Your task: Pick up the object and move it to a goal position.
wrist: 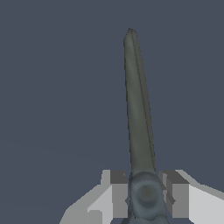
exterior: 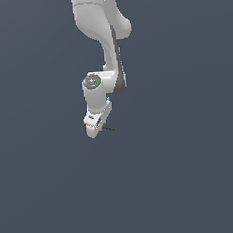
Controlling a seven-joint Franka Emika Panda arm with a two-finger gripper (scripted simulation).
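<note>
Grey-bladed scissors (wrist: 139,113) between the gripper (wrist: 146,194) jaws — seemingly pinched at the pivot.

I'm seeing flat, dim, even light on a plain slate-grey ground, with no cast shadows or glare. Soft shading rounds the white arm (exterior: 99,38). Both renders look coarse, edges slightly jagged.

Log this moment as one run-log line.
arm: Panda | gripper: shut on scissors | blades: protruding past fingers | surface: plain grey
</note>
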